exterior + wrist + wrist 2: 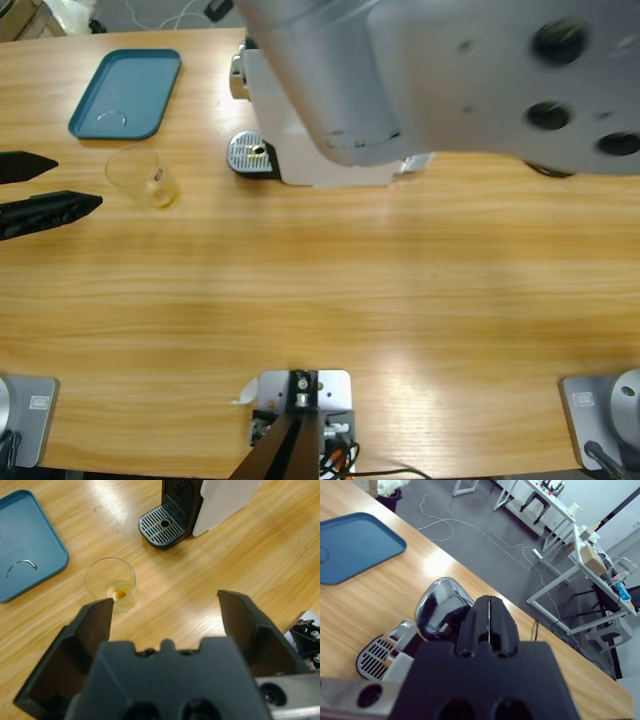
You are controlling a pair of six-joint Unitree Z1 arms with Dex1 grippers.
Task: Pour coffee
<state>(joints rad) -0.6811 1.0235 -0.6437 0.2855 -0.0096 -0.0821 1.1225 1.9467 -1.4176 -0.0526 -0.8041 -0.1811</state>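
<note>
The glass (146, 178) stands upright on the bare table (350, 300), apart from the coffee machine (195, 507) and to the side of its drip grate (248, 154). It is also just off the near corner of the blue tray (125, 92). A thin layer of coffee (119, 594), pale yellow-brown, sits at the bottom of the glass — little more than a film.

The left gripper (167, 615) hangs near the glass with its jaws spread wide and nothing between them; in the high view its two black jaws come in from the side edge, pointing toward the glass but not touching it. The right gripper (489, 617) has its jaws pressed together, closed on nothing, and hovers over the shiny lever (440, 607) on top of the coffee machine.

Judging from this, the brewing part looks still to come, since only a trace of coffee is in the glass and the glass is away from the grate. What also seems left is the handling — the left gripper closing round the glass and carrying it wherever the pour is meant to go. No other cup is in view.
</note>
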